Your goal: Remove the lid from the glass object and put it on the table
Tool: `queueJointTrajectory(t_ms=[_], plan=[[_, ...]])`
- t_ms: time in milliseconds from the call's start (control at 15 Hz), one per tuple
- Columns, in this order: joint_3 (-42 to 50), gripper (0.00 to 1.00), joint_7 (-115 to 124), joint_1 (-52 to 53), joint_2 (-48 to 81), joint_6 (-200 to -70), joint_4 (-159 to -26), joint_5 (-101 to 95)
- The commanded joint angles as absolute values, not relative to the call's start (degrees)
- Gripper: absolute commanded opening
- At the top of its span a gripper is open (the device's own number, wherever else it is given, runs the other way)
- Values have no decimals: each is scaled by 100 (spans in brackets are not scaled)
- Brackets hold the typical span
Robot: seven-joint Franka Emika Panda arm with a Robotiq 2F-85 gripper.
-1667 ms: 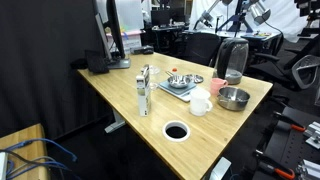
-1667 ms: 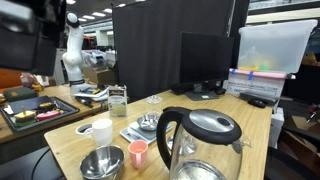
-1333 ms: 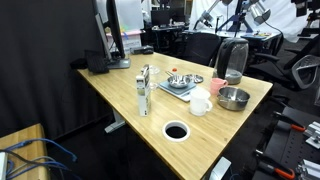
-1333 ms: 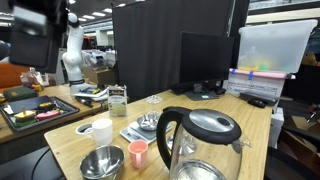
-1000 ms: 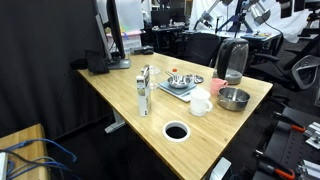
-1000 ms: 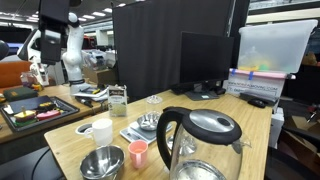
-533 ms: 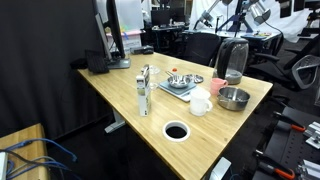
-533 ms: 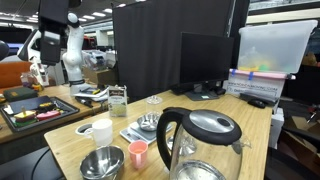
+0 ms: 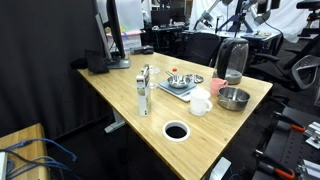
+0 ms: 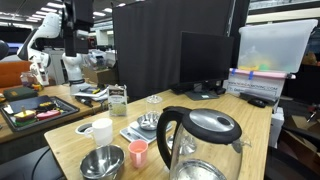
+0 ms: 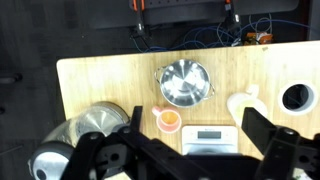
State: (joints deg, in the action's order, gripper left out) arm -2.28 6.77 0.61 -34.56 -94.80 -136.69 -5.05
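A glass kettle with a black handle stands on the light wood table (image 9: 120,85) in both exterior views (image 9: 233,60) (image 10: 200,148). Its round silver lid (image 10: 212,127) sits on top. In the wrist view the kettle (image 11: 88,128) is at the lower left. My gripper (image 11: 195,125) is open and empty, high above the table over a white scale (image 11: 210,135). It shows as a dark shape at the top of an exterior view (image 10: 75,15), far from the kettle.
A steel bowl (image 11: 184,83), a pink cup (image 11: 168,121) and a white cup (image 11: 243,103) stand near the kettle. The round cable hole (image 11: 297,97) is by the table edge. A carton (image 9: 145,90), a tray (image 9: 182,82) and a monitor (image 10: 205,60) are also there.
My gripper has moved sideways high above the table, rightward across the top of an exterior view. The kettle, lid and other objects have not moved.
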Motion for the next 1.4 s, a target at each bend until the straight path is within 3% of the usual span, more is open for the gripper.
queueJointTrajectory(t_ms=[0, 267, 333, 1333], plan=[[-400, 100, 535, 252, -2474, -10028, -12964, -393], [-547, 100, 690, 363, -1361, -10713, -12269, -369], [-550, 100, 681, 368, -1741, -10747, -12642, -454], [-773, 100, 1175, 591, -770, -11439, -11860, -79]])
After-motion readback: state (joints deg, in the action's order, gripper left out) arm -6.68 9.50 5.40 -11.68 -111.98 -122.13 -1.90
